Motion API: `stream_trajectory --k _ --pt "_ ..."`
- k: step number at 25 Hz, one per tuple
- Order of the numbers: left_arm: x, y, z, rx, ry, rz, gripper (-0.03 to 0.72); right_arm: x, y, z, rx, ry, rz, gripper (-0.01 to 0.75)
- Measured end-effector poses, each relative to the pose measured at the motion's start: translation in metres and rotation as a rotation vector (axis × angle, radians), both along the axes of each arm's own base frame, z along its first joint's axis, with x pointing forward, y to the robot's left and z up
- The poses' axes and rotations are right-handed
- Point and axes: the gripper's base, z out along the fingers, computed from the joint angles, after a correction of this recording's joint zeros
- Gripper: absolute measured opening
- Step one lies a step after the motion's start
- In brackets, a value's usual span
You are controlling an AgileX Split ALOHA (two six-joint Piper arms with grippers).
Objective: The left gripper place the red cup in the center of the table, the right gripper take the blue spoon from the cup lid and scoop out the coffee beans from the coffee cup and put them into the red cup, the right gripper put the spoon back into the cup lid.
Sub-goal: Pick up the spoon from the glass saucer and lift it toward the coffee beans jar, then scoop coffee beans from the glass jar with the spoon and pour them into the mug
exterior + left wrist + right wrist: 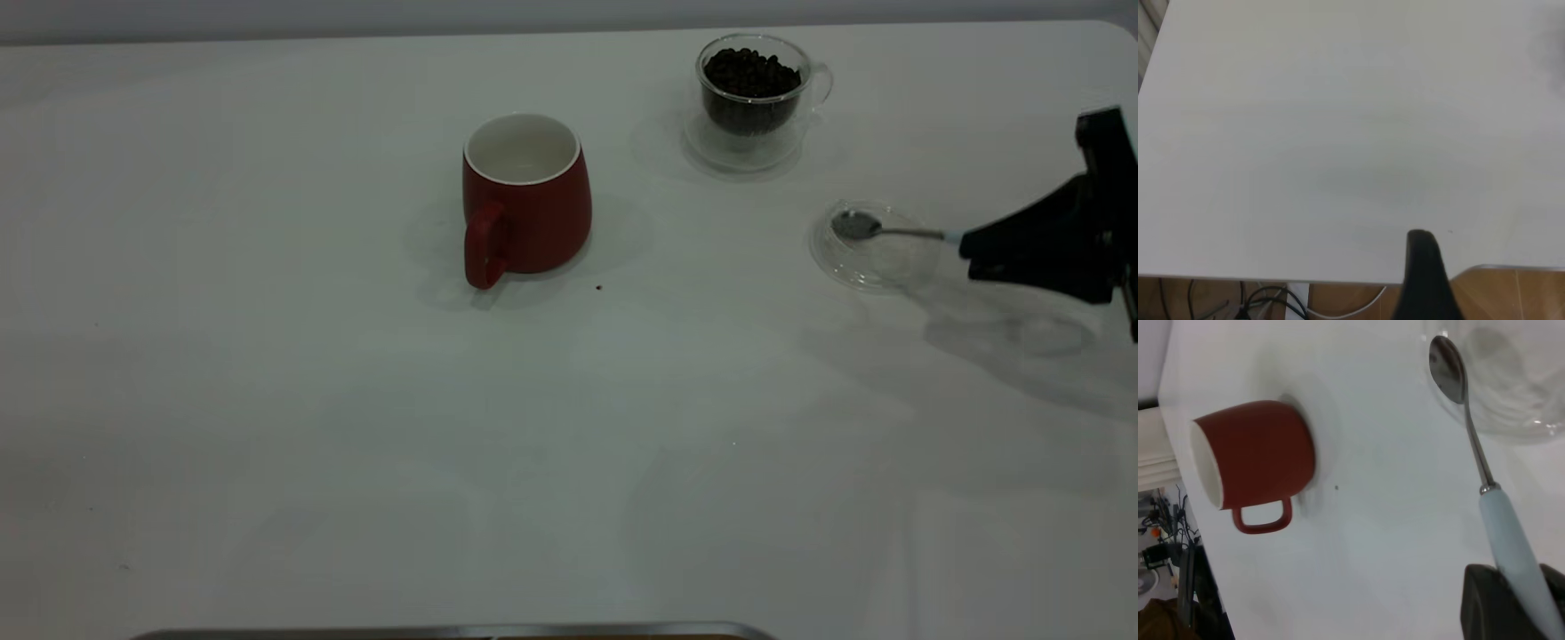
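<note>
The red cup (529,213) stands upright and empty near the middle of the table (267,400), handle toward the camera; it also shows in the right wrist view (1258,457). The coffee cup (754,98) with coffee beans (751,73) stands at the back right. The cup lid (876,262) lies in front of it. My right gripper (967,253) is at the right edge, shut on the pale handle of the blue spoon (889,231). The spoon's bowl (1446,367) is over the lid's rim (1518,393). My left gripper (1421,267) is off at the table's edge.
A small dark speck (598,287) lies on the table just right of the red cup. A grey metal edge (444,631) runs along the near side. The left wrist view shows the table's edge with cables (1271,300) below it.
</note>
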Motion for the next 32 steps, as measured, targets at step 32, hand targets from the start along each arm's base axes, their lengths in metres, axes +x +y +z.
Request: stream_trajectory --k 32 --pt "0.0 0.0 0.0 0.0 0.0 0.0 0.593 0.17 0.038 0.118 -0.272 -0.013 0.274 0.108"
